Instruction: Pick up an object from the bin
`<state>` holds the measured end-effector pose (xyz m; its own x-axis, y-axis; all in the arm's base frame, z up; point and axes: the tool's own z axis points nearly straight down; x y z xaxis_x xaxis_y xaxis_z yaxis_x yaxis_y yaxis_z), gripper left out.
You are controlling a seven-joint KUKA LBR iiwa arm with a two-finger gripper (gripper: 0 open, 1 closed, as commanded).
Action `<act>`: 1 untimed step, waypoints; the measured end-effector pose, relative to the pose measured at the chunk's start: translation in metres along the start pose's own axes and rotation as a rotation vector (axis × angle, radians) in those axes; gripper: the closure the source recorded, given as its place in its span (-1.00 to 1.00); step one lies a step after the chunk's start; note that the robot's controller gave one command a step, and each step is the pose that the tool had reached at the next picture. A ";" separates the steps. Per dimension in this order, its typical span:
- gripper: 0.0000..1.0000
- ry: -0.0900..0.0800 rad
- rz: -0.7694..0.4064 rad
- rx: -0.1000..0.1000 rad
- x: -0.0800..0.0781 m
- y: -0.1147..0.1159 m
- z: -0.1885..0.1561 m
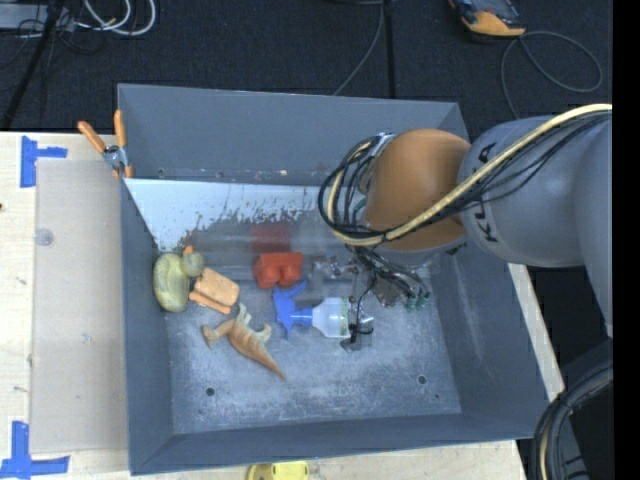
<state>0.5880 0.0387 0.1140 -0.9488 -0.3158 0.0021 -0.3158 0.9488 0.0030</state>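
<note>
Dark floor with cables behind, grey metal bin (300, 408) in the middle. From the right, big grey arm with orange wrist cover (415, 188), reaching down inside. At left, yellowish-green soft toy (172, 280), tan dinosaur figure (245, 340), orange block (215, 291). Nearer centre, red block (277, 268), blue plastic shape (288, 311). Just beside it, pale blue-white plastic piece (328, 318), with gripper (355, 328) low at its right side; released or clenched, cannot tell.

We had bare floor all along the near wall of the bin (300, 430). The middle was jammed though: red block (277, 268), blue piece (288, 311), pale plastic thing (330, 318), orange dinosaur (245, 340), and a green toy (172, 280) crowding the left wall.
</note>
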 end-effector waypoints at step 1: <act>-1.00 -0.003 -0.111 0.004 0.003 -0.011 -0.001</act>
<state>0.5888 0.0270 0.1151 -0.9081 -0.4188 -0.0014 -0.4188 0.9081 -0.0011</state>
